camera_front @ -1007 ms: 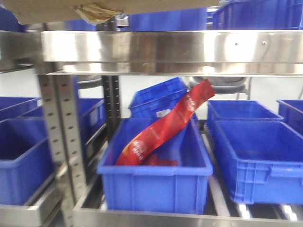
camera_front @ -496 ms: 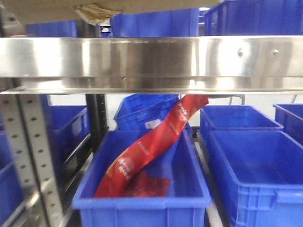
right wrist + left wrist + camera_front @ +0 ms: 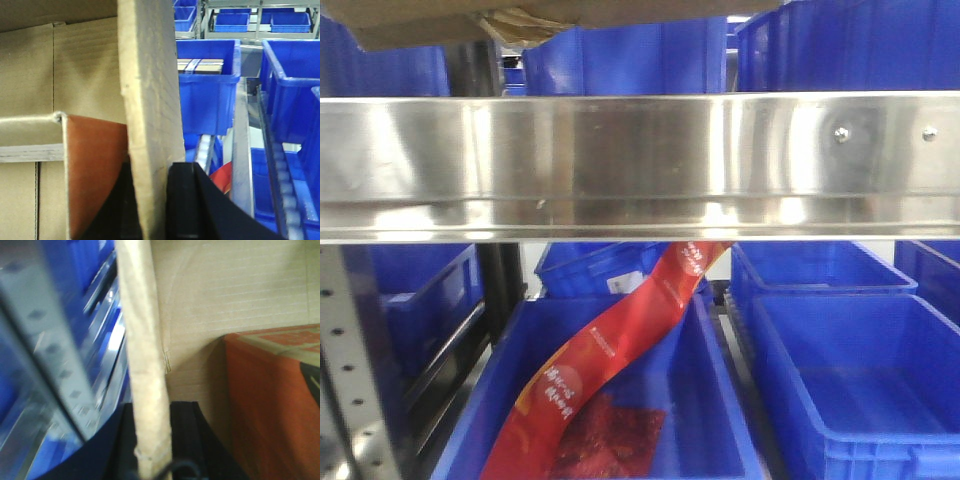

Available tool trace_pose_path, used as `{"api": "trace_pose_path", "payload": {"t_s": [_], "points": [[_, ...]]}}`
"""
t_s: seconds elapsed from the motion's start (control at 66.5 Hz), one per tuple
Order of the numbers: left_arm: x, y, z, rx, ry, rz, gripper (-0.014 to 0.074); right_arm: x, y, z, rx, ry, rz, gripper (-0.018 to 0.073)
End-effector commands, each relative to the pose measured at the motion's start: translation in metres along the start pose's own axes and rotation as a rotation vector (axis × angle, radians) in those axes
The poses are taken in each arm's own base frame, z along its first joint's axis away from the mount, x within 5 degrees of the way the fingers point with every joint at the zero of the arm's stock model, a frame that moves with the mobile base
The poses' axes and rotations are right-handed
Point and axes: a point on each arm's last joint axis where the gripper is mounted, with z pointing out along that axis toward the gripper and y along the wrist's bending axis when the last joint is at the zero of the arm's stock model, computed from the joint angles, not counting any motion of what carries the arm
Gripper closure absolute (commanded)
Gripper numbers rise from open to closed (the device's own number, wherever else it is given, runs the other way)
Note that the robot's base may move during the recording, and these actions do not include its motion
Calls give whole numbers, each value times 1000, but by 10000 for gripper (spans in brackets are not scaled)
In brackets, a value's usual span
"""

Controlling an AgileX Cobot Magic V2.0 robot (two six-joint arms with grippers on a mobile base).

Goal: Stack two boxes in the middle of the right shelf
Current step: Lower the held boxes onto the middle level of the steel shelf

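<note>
A brown cardboard box (image 3: 530,14) hangs at the top edge of the front view, above the shelf's steel front rail (image 3: 640,165); beige tape peels from its bottom edge. My left gripper (image 3: 150,440) is shut on the box's left wall (image 3: 145,350), with one black finger (image 3: 187,435) inside the box. My right gripper (image 3: 155,200) is shut on the box's right wall (image 3: 150,100), its outer finger (image 3: 182,200) outside. An orange item (image 3: 270,400) lies inside the box, also visible as orange-brown (image 3: 95,170) in the right wrist view.
Blue plastic bins fill the tier below the rail; one bin (image 3: 710,400) holds a long red packet (image 3: 610,360). More blue bins (image 3: 630,60) stand behind the rail. A perforated steel upright (image 3: 345,380) is at the lower left. Blue bins (image 3: 205,85) line the racks to the right.
The shelf rail has grown larger and dropped lower in the front view, and the upright has slid to the left edge. The box stays at the top of the view.
</note>
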Motion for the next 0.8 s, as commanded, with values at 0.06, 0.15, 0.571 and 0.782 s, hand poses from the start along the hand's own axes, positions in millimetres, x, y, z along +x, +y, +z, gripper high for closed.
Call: {"api": "trace_pose_path", "payload": {"t_s": [0.06, 0.15, 0.571, 0.782], "points": [[-4, 0, -4, 23, -25, -9, 707, -18, 9, -10, -105, -142, 18, 722], [-4, 0, -4, 23, -25, -9, 707, -18, 9, -10, -105, -142, 18, 722], [-4, 1, -4, 21, -26, -8, 707, -18, 9, -10, -105, -142, 18, 722], [-4, 0, -4, 22, -30, -8, 707, -15, 6, -10, -78, -108, 18, 722]]}}
